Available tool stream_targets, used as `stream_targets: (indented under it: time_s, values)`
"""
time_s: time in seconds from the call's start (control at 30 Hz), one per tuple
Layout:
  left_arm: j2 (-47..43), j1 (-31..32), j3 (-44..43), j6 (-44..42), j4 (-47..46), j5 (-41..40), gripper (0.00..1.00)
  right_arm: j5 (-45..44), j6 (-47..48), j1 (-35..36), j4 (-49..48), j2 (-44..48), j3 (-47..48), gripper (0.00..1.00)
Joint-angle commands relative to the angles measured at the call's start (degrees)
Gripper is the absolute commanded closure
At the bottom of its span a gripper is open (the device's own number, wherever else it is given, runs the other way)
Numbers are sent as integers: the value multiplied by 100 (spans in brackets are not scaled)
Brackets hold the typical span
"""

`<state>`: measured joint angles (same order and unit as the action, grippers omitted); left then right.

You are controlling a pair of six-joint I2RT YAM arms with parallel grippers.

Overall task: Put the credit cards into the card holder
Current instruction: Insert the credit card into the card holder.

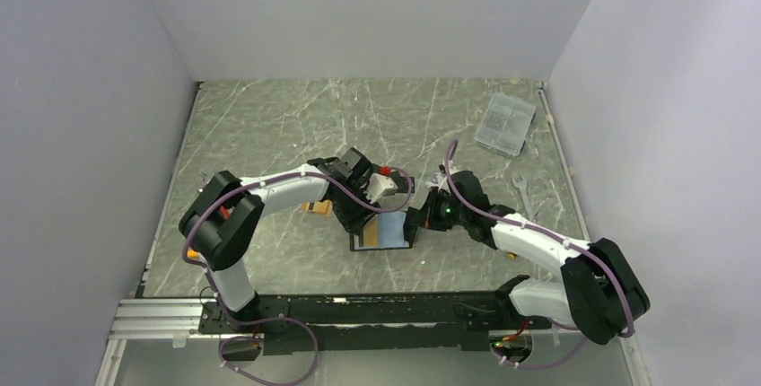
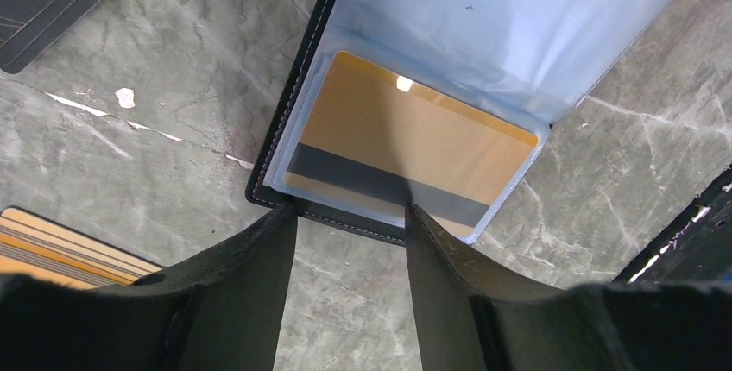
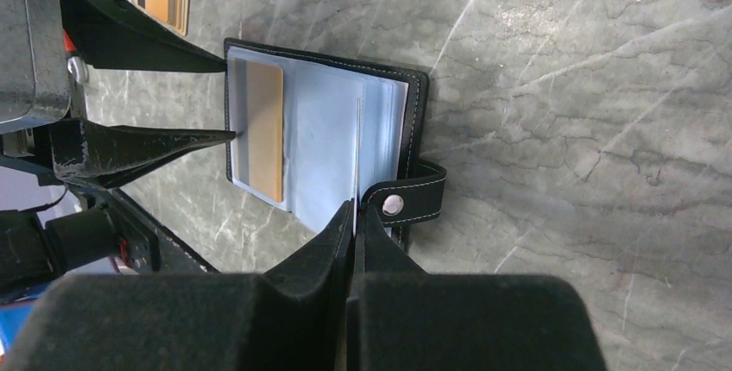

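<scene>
The black card holder (image 1: 357, 244) lies open on the table, light blue sleeves up. An orange-gold credit card (image 2: 414, 142) with a dark stripe sits inside a clear sleeve; it also shows in the right wrist view (image 3: 263, 129). My left gripper (image 2: 351, 216) is open and empty, fingertips at the card holder's black edge (image 2: 280, 142). My right gripper (image 3: 355, 211) is shut on a thin upright sleeve page (image 3: 356, 155) of the card holder (image 3: 414, 95), beside the snap tab (image 3: 406, 203). Black cards (image 2: 52, 0) and another orange card (image 2: 52, 250) lie on the table.
A clear plastic box (image 1: 505, 123) stands at the back right. A wrench (image 1: 523, 196) lies behind my right arm. The loose orange card (image 1: 314, 208) lies left of the holder. The left gripper's fingers (image 3: 155, 142) reach in opposite my right gripper.
</scene>
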<state>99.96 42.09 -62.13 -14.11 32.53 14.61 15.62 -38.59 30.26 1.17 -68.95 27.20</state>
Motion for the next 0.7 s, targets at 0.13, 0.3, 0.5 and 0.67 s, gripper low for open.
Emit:
stream_targets:
  time_s: [0.13, 0.3, 0.5, 0.67]
  values:
    - [-233, 30, 41, -35, -81, -33, 45, 269, -316, -5, -643, 82, -120, 100]
    - [-315, 7, 24, -42, -45, -75, 45, 386, -477, -6, -757, 298, -124, 100]
    - [-618, -366, -73, 42, -1, 579, 44, 693, -799, -6, -1225, 185, -254, 100]
    - [-710, -860, -184, -119, 221, 1493, 40, 966, -1127, 37, -1954, -84, -450, 100]
